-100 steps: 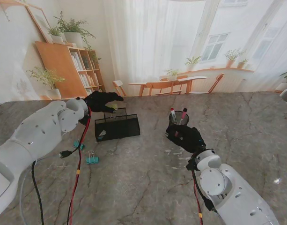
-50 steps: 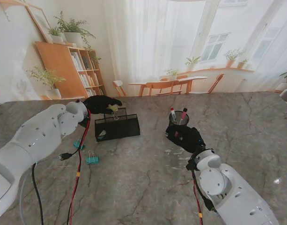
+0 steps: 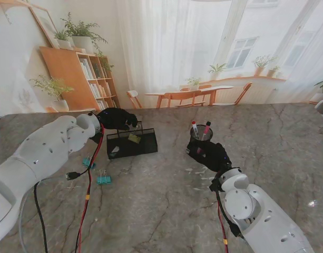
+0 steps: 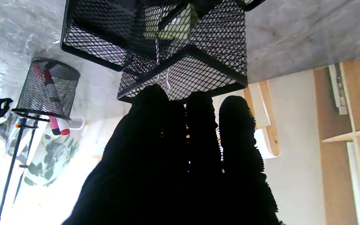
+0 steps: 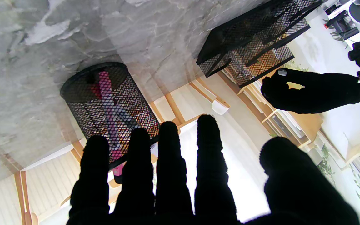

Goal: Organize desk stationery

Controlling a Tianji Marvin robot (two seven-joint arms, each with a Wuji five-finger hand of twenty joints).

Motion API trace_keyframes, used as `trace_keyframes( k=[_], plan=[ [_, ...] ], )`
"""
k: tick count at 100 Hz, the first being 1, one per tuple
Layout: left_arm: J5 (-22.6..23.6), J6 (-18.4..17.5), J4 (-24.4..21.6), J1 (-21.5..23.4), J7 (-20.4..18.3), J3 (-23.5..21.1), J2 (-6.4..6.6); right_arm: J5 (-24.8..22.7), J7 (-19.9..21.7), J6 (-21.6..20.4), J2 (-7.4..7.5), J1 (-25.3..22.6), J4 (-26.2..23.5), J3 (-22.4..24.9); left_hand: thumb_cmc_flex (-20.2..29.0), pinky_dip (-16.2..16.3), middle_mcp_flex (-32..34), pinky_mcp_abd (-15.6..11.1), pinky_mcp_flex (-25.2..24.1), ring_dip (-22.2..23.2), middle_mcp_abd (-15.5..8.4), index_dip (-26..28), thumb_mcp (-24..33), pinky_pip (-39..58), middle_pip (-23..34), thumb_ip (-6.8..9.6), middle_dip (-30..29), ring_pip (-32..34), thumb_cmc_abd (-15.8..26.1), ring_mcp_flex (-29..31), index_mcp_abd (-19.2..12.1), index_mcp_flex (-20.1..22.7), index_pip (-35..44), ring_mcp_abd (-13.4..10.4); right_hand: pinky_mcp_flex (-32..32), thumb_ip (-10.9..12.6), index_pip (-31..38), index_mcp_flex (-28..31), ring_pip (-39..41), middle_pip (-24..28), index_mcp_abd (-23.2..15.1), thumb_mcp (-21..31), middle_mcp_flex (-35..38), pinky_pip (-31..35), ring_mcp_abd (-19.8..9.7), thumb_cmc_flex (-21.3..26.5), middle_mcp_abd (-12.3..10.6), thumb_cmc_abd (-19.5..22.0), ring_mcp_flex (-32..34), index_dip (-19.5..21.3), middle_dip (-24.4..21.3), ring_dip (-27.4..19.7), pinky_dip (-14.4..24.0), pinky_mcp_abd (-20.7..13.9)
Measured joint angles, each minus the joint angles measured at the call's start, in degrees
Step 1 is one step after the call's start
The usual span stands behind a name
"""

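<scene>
Left hand hangs over the far edge of the black mesh tray. Its fingers look bunched together and point down into the tray, but I cannot tell if they are holding anything. A small yellow-green thing, maybe a clip or a note, lies in the tray just under those fingertips. In the left wrist view it shows pale through the mesh.

I think the step is dropping small things into the tray. To do it well, the hand should let go low inside the walls, so the thing does not bounce out. Then it should lift straight up and not bump the rim.

Two teal binder clips sit on the table on the near side of the left arm, well apart from the tray. They look like the next things to fetch.

Right hand rests just near the mesh pen cup, which holds pens. Its fingers are spread and straight, holding nothing. It points toward the cup without touching it.
</scene>
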Motion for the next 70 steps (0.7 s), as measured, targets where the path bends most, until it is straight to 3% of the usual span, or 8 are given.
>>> trace_keyframes(
  k=[5, 10, 19, 25, 38, 50, 59, 70],
  plan=[
    [-0.14, -0.13, 0.06, -0.09, -0.11, -0.01, -0.08, 0.03, 0.00, 0.00, 0.00, 0.00, 0.00, 0.00, 0.00, 0.00, 0.51, 0.15, -1.43, -2.14, 0.18, -2.49, -0.67, 0.32, -1.21, 0.00, -3.15, -0.96, 0.07, -0.02, -0.01, 0.00, -1.29, 0.06, 0.00, 0.00, 0.00, 0.00, 0.00, 0.00, 0.00, 0.00, 0.00, 0.00, 0.00, 0.00, 0.00, 0.00, 0.00, 0.00, 0.00, 0.00, 0.00, 0.00],
    [-0.26, -0.06, -0.02, -0.11, -0.46, -0.04, -0.11, 0.05, 0.00, 0.00, -0.01, 0.00, 0.01, 0.01, 0.00, 0.01, -1.56, 1.29, -3.51, -6.34, 0.21, -3.35, -2.99, 0.40, -0.69, 0.00, -9.94, -3.56, 0.14, -1.19, -0.01, 0.00, -5.00, 0.32, 0.00, 0.00, 0.00, 0.00, 0.00, 0.00, 0.00, 0.00, 0.00, 0.00, 0.00, 0.00, 0.00, 0.00, 0.00, 0.00, 0.00, 0.00, 0.00, 0.00],
    [0.19, 0.08, -0.99, 0.20, -1.03, -0.99, 0.13, 0.06, 0.00, 0.00, -0.02, -0.01, 0.01, 0.02, -1.43, 0.00, -7.24, 6.40, -8.97, -15.61, 0.43, -5.20, -5.15, -1.83, -0.52, 0.00, -27.89, -9.16, 3.40, -4.96, -0.01, -0.04, -13.54, 1.88, 0.00, 0.00, 0.00, 0.00, 0.00, 0.00, 0.00, -0.08, 0.00, 0.00, 0.00, 0.00, 0.00, 0.01, 0.00, 0.00, 0.00, 0.00, 0.00, 0.00],
    [1.23, 0.26, -3.08, 1.30, -1.98, -3.74, 0.58, 0.07, 0.00, 0.00, -0.02, -0.01, 0.02, 0.02, -3.96, -0.08, -9.32, 8.98, -12.63, -18.84, 1.58, -8.24, -5.89, -3.98, -3.64, 0.01, -33.75, -13.36, 6.15, -7.15, 0.22, -1.47, -18.59, 3.32, 0.00, 0.00, 0.00, 0.00, 0.00, 0.00, 0.00, -0.65, 0.00, 0.00, 0.00, 0.00, 0.00, 0.02, 0.00, 0.00, 0.00, 0.00, 0.00, 0.00],
    [4.30, 0.74, -8.95, 3.57, -4.03, -7.35, 2.40, 0.10, 0.04, 0.00, -0.02, -0.02, 0.02, 0.04, -10.11, -4.03, -14.76, 15.53, -22.82, -28.04, 1.80, -12.43, -5.97, -14.15, -10.85, 0.01, -40.72, -23.68, 6.25, -14.83, 0.47, -3.87, -27.06, 5.46, 0.00, 0.00, 0.00, 0.00, 0.00, 0.00, 0.00, -0.65, 0.00, 0.00, 0.00, 0.00, 0.00, 0.02, 0.00, 0.00, 0.00, 0.00, 0.00, 0.00],
    [5.49, 1.26, -13.65, 6.00, -8.54, -11.67, 3.65, 0.10, -0.02, -0.01, -0.03, -0.03, 0.02, 0.08, -16.12, -9.33, -21.62, 20.19, -31.44, -35.05, 1.80, -15.78, -5.24, -24.26, -16.34, 0.01, -45.01, -30.61, 9.31, -23.94, 0.73, -11.00, -34.67, 7.93, 0.00, 0.00, 0.01, 0.00, 0.00, 0.00, 0.00, -0.65, 0.00, 0.00, 0.00, 0.00, 0.00, 0.02, 0.00, 0.00, 0.00, 0.00, 0.00, 0.00],
    [6.09, 1.90, -16.67, 7.57, -11.17, -13.70, 4.58, 0.10, -0.14, -0.04, -0.04, -0.05, 0.02, 0.09, -19.14, -13.54, -26.91, 21.03, -35.01, -39.31, 1.82, -17.32, -5.61, -31.42, -18.54, 0.01, -47.64, -33.87, 10.63, -29.78, 0.81, -15.97, -38.50, 9.02, 0.00, 0.00, 0.01, 0.00, 0.00, 0.00, 0.00, -0.65, 0.00, 0.00, 0.00, 0.00, 0.00, 0.02, 0.00, 0.00, 0.00, 0.00, 0.00, 0.00],
    [7.55, 2.60, -20.82, 10.37, -14.08, -17.81, 5.37, 0.10, -0.21, -0.16, -0.05, -0.06, 0.02, 0.12, -21.24, -17.62, -31.60, 21.06, -36.33, -41.40, 2.68, -18.15, -5.87, -39.04, -19.76, 0.01, -49.42, -35.36, 12.42, -34.94, 1.53, -19.42, -39.84, 9.55, 0.00, 0.00, 0.00, 0.00, 0.00, 0.00, 0.00, -0.65, 0.00, 0.00, 0.00, 0.01, 0.00, 0.02, 0.00, 0.00, 0.00, 0.00, 0.00, 0.00]
  ],
)
